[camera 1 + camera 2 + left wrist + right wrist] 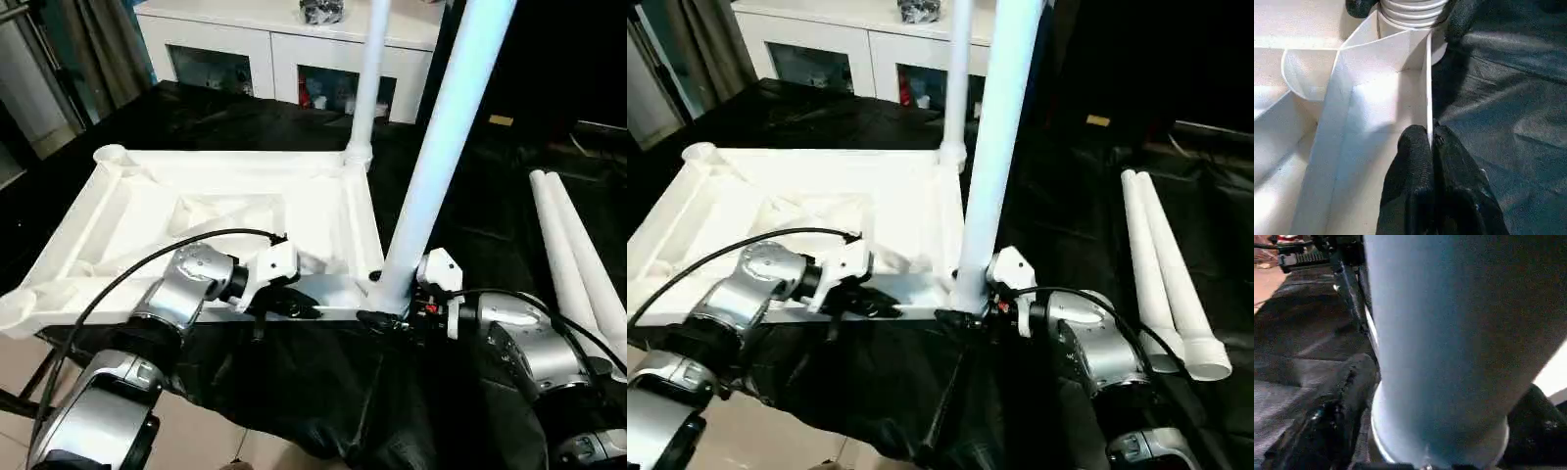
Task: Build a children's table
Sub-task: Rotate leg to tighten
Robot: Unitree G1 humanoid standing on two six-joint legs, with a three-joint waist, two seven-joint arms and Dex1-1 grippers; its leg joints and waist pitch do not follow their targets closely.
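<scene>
Black crinkled cloth [460, 215] underlies the upturned white ribbed plastic tabletop [323, 201]. Left gripper [1431, 138] pinches its thin near rim; right gripper [392, 315] brackets one smooth tubular leg [436, 147] at 5 o'clock corner. Second stands at 1 o'clock, two lie at 3.

We look along our left end effector [1431, 142], whose two black fingers [1410, 171] are pressed together on the thin upright edge wall [1428, 88] of the white tabletop [1352, 147], one finger on each side of it. The wall runs straight away from the fingertips to a rounded corner socket [1400, 54]. A ribbed white leg end [1410, 7] sits in that socket, with black fingers of the other end effector [1464, 17] on either side of it. Inside the wall we see the tabletop's ribbed underside, with a curved rib [1298, 78] branching off. Outside it lies a wrinkled black cloth [1508, 107].
</scene>
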